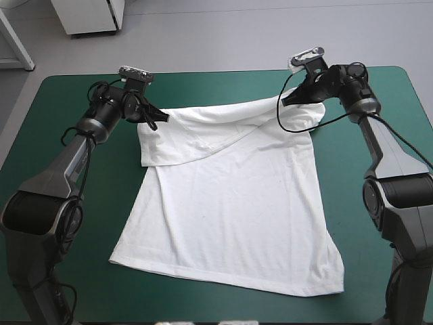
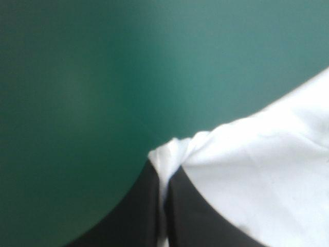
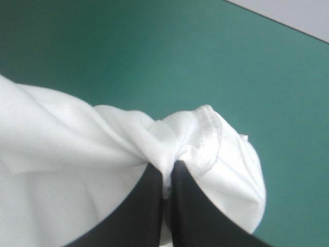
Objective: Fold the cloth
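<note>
T-shirt [image 1: 230, 203] lies mid-surface on the teal-green surface [image 1: 61, 156], hem toward the near edge and flat. Its far part is doubled over onto the body, and the fabric sags between the two held corners. Left gripper [image 1: 157, 120]: black fingers clamped on the far-left corner. Right gripper [image 1: 289, 99]: fingers clamped on the bunched far-right corner, seam showing just ahead of the tips.

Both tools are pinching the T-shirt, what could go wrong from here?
The left tool and right tool each pinch only a small tuft of the T-shirt; it may slip out under pull. The lifted edge sags between them and drapes unevenly on the left, so the fold may land skewed.
</note>
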Robot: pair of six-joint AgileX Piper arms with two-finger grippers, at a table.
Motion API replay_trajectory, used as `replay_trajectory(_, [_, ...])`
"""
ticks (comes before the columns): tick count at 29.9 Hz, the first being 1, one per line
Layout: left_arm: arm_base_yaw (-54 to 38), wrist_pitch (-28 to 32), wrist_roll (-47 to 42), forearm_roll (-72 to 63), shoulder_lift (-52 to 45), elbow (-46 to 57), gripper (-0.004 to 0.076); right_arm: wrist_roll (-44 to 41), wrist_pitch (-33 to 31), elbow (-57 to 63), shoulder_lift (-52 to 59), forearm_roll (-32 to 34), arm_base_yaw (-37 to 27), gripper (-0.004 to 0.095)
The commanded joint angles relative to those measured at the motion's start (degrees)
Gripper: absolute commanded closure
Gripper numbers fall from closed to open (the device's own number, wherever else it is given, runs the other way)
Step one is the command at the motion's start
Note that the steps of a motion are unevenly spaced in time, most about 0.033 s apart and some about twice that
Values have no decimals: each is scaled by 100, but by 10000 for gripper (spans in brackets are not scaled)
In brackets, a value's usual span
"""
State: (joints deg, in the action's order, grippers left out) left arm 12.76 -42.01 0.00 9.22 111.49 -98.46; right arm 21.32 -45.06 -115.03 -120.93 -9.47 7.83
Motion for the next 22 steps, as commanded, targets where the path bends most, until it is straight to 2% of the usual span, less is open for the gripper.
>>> replay_trajectory(1, [-4,392,109,39,-61,-372,733,185,318,-154,144,-170,-60,921])
replay_trajectory(5, [-4,478,109,-65,194,-603,733,248,318,-154,-2,-242,-77,921])
replay_trajectory(11, [-25,972,237,-77,267,-656,733,332,455,-154,-50,-473,-241,901])
replay_trajectory(14, [-37,777,201,-103,267,-664,732,598,223,-154,-50,-869,-396,789])
replay_trajectory(16, [-37,325,225,-103,267,-757,720,743,18,-154,-25,-1253,-536,637])
replay_trajectory(18, [-37,-45,297,-114,267,-863,652,765,-160,-165,50,-1314,-633,469])
replay_trajectory(20, [-37,-229,330,-148,231,-946,524,765,-260,-165,134,-1284,-675,360])
replay_trajectory(22, [-37,-409,458,-275,143,-1048,388,765,-363,-165,279,-1307,-715,319])
